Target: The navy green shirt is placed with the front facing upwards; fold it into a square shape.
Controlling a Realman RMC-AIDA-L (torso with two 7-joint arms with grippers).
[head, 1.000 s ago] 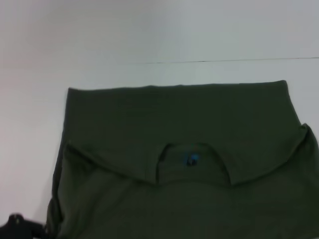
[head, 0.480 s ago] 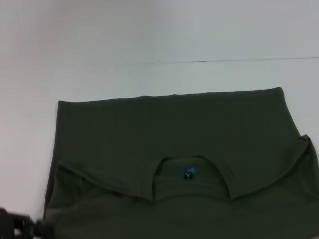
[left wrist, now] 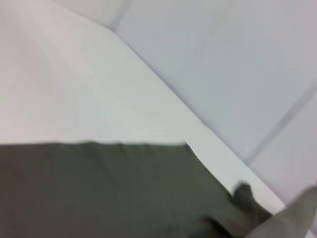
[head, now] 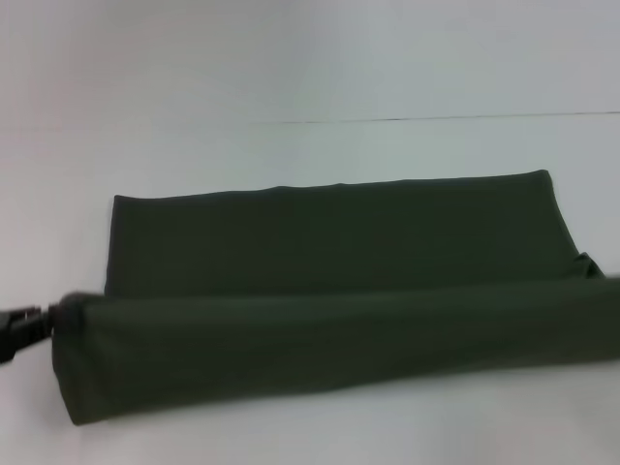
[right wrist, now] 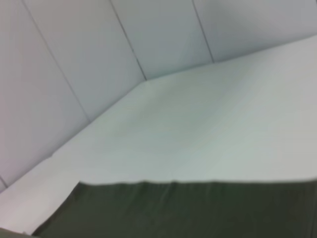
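The shirt (head: pixel 329 291) lies on the white counter (head: pixel 291 77), its near band lifted taut. The left tool (head: pixel 39 325) meets the band's left end; it's clamped there. The right tool is unseen. Soft, limp cloth: best held at corners.

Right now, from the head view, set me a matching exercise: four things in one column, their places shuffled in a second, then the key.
Things:
1. left gripper
2. near band of the navy green shirt
3. far layer of the navy green shirt
4. thin dark line

Places:
A. stretched across the front, running off the right edge
B. crossing the white table beyond the cloth
C. at the left edge, against the end of the fold
D. lying flat behind the fold

Pairs: 1-C, 2-A, 3-D, 4-B
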